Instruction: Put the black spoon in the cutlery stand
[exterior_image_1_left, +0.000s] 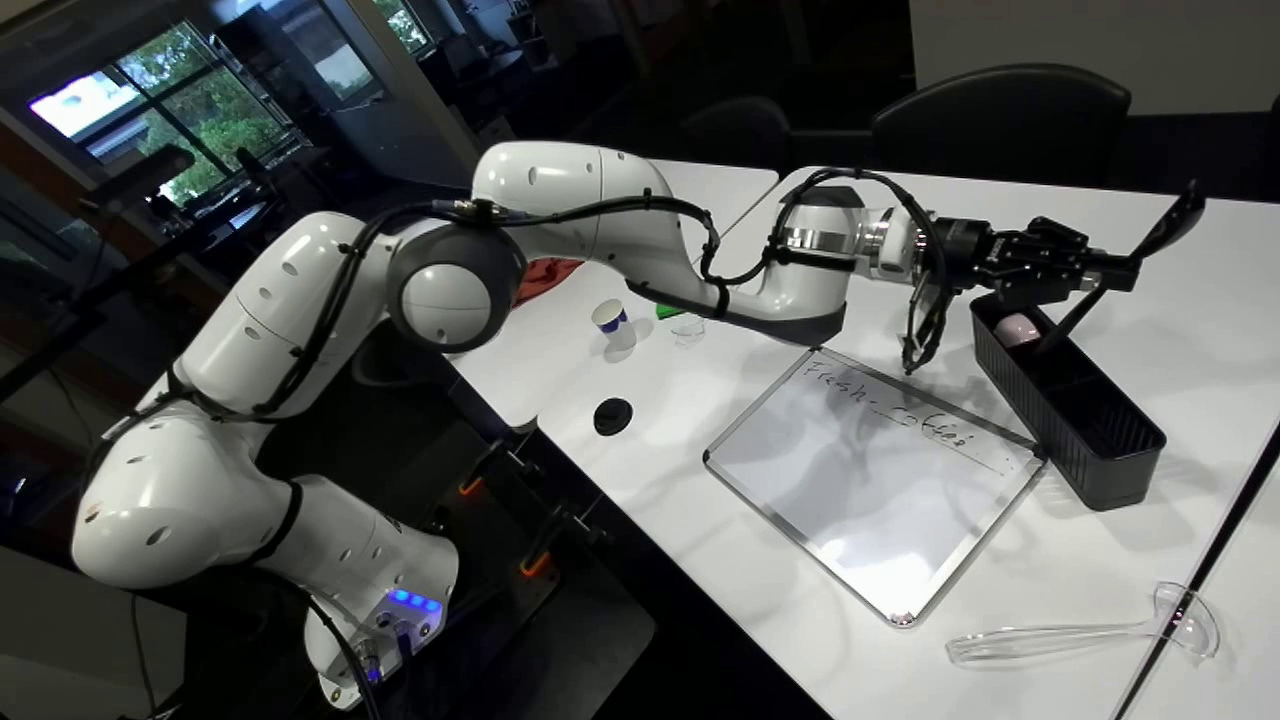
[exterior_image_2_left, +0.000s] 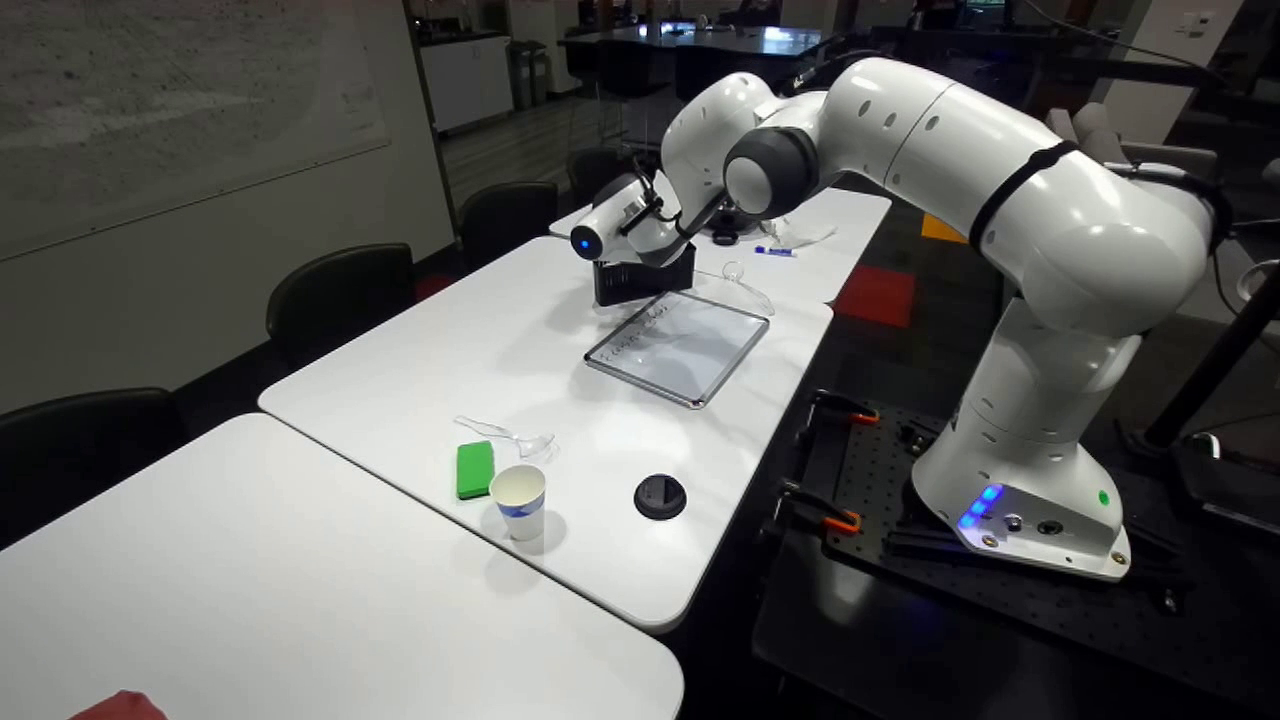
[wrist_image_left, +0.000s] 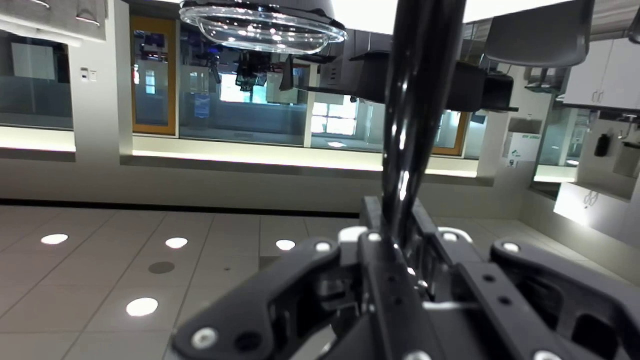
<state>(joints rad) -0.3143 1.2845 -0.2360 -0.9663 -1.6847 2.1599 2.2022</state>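
Observation:
My gripper (exterior_image_1_left: 1112, 270) is shut on the black spoon (exterior_image_1_left: 1170, 225). The spoon is tilted, with its bowl up beyond the fingertips and its handle slanting down to the cutlery stand (exterior_image_1_left: 1110, 478). The handle's lower end overlaps the stand's opening; I cannot tell how deep it is inside. In the wrist view, the spoon (wrist_image_left: 420, 75) runs up from between the fingertips (wrist_image_left: 395, 215). The stand is a long black box on the white table, below the gripper. It also shows in an exterior view (exterior_image_2_left: 640, 284), where the arm's wrist hides the gripper and spoon.
A pinkish object (exterior_image_1_left: 1017, 330) sits in the stand's far end. A framed whiteboard (exterior_image_1_left: 880, 490) lies beside the stand. A clear ladle (exterior_image_1_left: 1050, 640) lies near the table seam. A paper cup (exterior_image_2_left: 520, 500), green block (exterior_image_2_left: 475, 468) and black lid (exterior_image_2_left: 660, 497) are farther off.

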